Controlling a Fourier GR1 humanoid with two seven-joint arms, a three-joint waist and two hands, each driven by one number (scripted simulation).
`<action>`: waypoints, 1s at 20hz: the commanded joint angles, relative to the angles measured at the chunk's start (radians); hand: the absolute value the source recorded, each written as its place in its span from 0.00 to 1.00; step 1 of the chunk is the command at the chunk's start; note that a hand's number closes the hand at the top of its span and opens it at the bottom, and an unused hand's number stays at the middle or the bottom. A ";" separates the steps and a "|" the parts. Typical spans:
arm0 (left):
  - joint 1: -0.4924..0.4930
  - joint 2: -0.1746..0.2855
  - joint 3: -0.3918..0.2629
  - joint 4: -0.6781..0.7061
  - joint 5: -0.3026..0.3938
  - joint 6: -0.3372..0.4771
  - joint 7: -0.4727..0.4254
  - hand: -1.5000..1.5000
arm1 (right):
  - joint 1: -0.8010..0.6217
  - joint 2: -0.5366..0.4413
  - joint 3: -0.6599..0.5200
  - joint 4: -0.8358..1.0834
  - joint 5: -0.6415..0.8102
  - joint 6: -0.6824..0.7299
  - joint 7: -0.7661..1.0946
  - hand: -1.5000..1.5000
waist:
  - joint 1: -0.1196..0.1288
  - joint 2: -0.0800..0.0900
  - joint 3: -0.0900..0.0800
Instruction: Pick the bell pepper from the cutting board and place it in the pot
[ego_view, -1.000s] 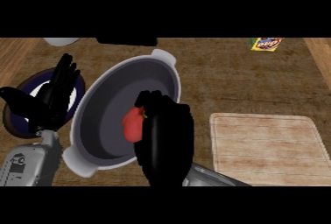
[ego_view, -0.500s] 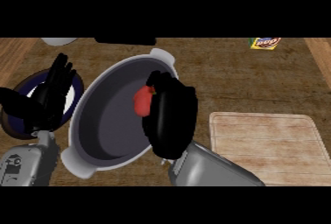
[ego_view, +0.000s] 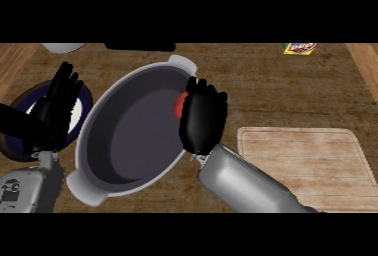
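The red bell pepper (ego_view: 179, 103) shows only as a small patch at the left edge of my right hand (ego_view: 203, 117), which is curled round it and hides most of it. Hand and pepper hang over the right side of the big grey pot (ego_view: 140, 142), just inside its rim. The pot has a dark inside and two lug handles. To the right, the pale wooden cutting board (ego_view: 303, 165) lies bare. My left hand (ego_view: 52, 110) rests open at the left, fingers up, beside the pot.
A dark blue plate (ego_view: 83, 106) lies under my left hand, against the pot's left rim. A white bowl (ego_view: 63, 47) and a dark object (ego_view: 140, 46) sit at the back edge. A yellow packet (ego_view: 299, 48) lies at the back right.
My right hand has carried the pepper away from me and to the right, from over the pot's middle to its right rim. The left hand has stayed in place.
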 joint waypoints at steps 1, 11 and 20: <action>-0.021 0.012 0.022 0.016 0.012 -0.005 0.007 0.50 | -0.042 0.016 -0.052 0.097 -0.066 -0.040 0.171 1.00 | -0.005 0.004 0.001; -0.013 -0.005 -0.015 -0.021 0.002 -0.014 0.015 0.50 | 0.084 0.016 -0.119 0.143 -0.406 -0.372 -0.064 0.00 | 0.026 0.010 0.003; -0.002 0.006 -0.004 -0.047 -0.017 0.008 0.030 0.50 | 0.126 0.017 -0.111 0.042 -0.520 -0.791 -0.242 0.00 | 0.001 -0.001 0.003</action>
